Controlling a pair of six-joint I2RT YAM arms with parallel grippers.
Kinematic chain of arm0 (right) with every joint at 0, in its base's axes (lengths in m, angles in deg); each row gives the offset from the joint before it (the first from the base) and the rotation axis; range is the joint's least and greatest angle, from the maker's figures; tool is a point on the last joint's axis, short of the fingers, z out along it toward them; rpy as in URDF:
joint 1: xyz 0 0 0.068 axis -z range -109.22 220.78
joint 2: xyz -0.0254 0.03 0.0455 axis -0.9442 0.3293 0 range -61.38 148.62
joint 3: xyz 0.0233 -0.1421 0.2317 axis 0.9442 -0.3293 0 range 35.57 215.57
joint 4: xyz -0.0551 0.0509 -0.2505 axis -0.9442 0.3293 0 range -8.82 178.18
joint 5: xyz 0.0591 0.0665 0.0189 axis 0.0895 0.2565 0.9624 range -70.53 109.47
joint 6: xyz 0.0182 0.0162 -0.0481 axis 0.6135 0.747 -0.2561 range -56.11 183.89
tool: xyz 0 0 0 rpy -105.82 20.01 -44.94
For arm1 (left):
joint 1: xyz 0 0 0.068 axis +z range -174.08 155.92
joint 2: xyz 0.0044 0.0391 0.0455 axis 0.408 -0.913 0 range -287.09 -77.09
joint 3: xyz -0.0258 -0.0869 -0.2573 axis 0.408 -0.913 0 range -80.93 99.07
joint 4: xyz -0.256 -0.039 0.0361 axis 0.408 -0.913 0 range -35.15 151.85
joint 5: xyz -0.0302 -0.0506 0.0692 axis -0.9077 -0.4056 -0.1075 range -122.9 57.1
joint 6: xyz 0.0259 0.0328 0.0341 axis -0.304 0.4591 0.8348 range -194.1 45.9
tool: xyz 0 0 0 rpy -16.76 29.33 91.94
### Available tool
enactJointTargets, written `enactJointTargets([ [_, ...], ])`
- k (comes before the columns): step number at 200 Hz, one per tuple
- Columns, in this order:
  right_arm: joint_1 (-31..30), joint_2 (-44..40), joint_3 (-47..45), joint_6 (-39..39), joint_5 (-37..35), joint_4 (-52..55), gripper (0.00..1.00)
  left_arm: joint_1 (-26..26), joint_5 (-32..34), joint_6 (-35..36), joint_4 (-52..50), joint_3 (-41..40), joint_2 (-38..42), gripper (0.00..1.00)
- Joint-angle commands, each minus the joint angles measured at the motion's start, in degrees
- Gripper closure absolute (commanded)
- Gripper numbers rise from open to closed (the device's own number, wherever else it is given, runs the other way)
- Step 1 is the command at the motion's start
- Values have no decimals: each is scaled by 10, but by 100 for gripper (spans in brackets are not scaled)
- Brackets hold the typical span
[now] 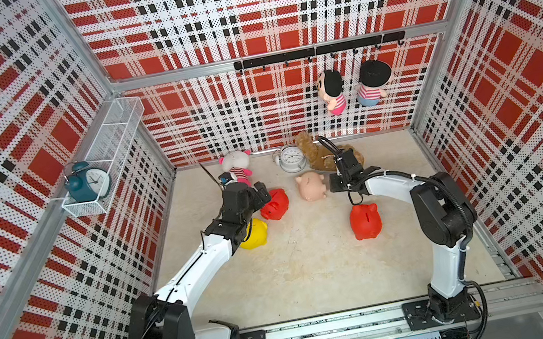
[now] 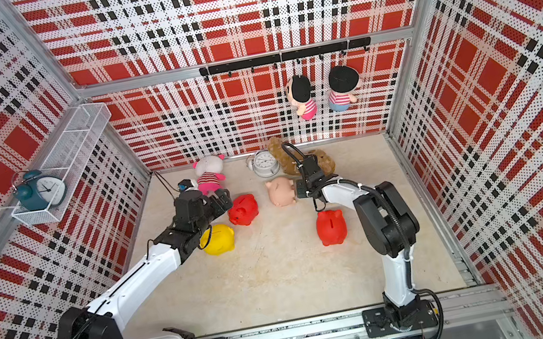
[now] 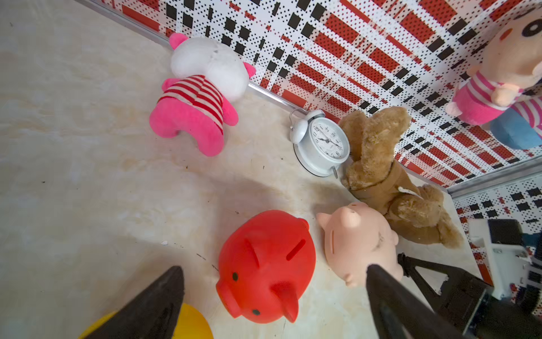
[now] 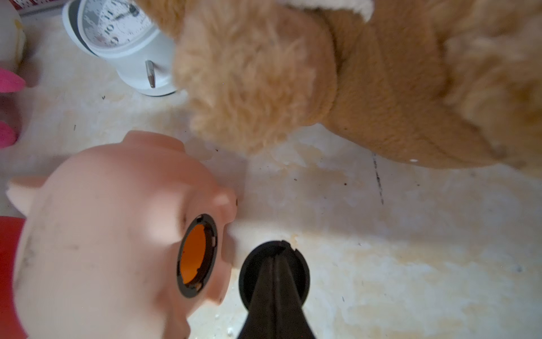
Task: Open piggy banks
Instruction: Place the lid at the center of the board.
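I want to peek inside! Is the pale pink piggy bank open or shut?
Open. On the pale pink piggy bank, the belly hole is uncovered; the shut right gripper holds the round black plug.

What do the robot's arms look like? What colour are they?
The left arm and right arm have smooth white links joined by chunky black joints, on black base plates. Thin black cables run along both, and the right arm also carries a ribbed black hose. The left gripper and right gripper have black, pointed fingers.
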Motion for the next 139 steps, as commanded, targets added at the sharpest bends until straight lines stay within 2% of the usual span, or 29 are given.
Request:
enactJointTargets([
  [1,2,25,21,-5,4,7,100,7,-9,-5,30,-14,12,2],
  [57,7,66,49,-5,-4,23,100,9,-13,-7,34,-29,14,2],
  [93,29,56,22,-6,-28,18,100,10,-11,-5,33,-33,17,2],
  [127,41,48,6,-11,-19,16,100,12,-15,-4,39,-29,2,2],
  [139,41,44,6,-12,-18,18,90,12,-18,-4,42,-23,-10,2],
])
